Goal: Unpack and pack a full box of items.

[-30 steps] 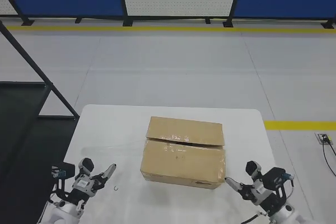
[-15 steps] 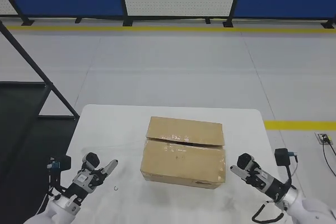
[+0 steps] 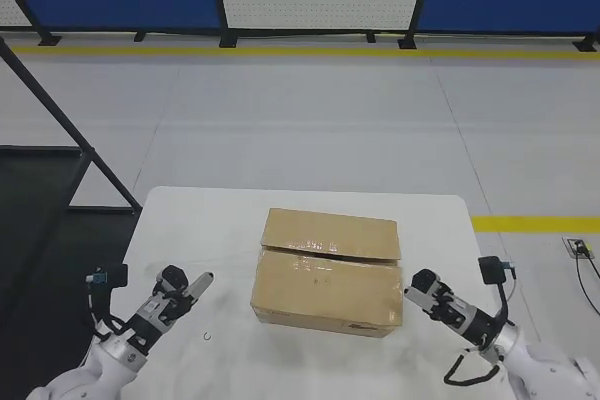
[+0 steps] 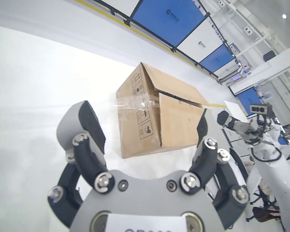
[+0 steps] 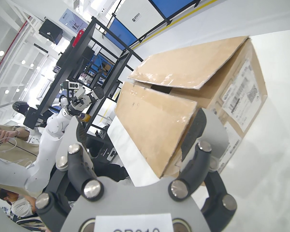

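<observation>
Cardboard box point(image 3: 327, 292) sits centred on the table point(image 3: 185, 215), flaps point(image 3: 330, 236) folded shut. Left tool point(image 3: 188, 279) and right tool point(image 3: 417, 284) flank its near side, both spread, empty. Coming in low could shove the box rather than lift a flap.

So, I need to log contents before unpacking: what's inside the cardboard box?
The cardboard box has both top flaps folded down, a dark gap between them. They cover the contents; nothing inside can be made out.
</observation>
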